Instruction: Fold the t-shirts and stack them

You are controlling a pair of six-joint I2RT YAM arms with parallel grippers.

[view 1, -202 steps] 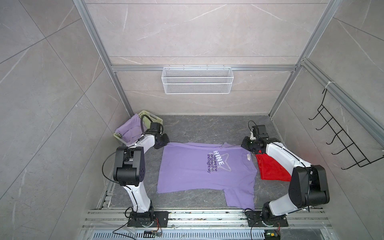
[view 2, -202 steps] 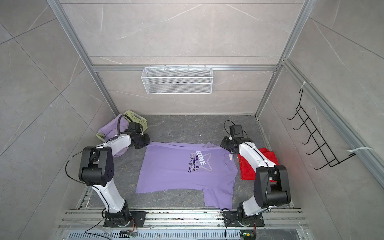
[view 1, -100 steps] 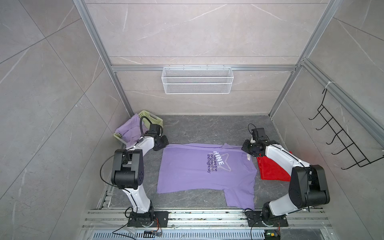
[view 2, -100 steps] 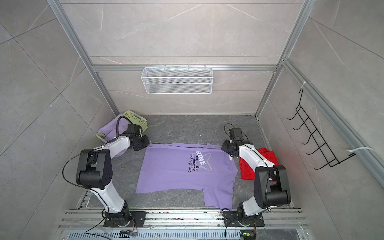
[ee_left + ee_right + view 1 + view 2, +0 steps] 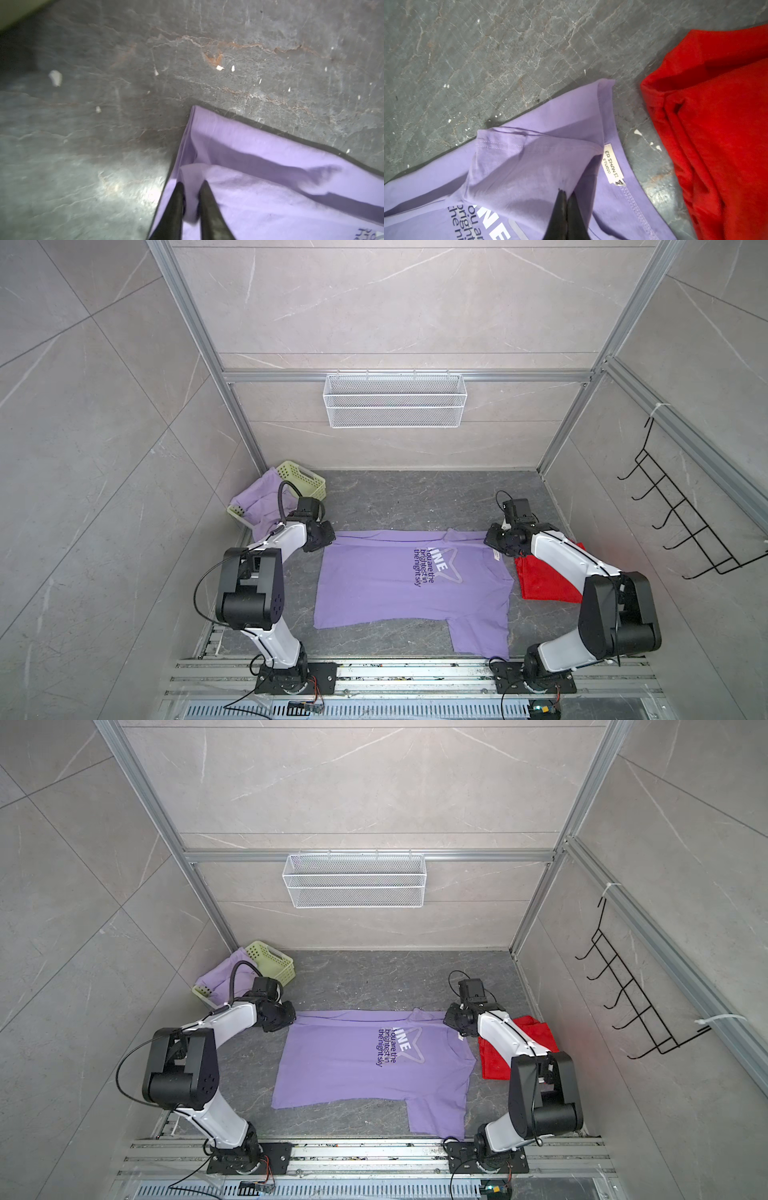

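stone floor (image 5: 415, 497) bears t-shirt (image 5: 374, 580), far edge between both jaws.

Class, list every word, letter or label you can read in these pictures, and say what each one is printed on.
"INE": white letters on the chest of the lilac t-shirt; the word's start is covered by a fold.
"You are the brightest in the night sky": dark print beside them.
"ER SHAN SI STUDIO": white neck label.
"M": size tab below that label.
Nothing else is readable.
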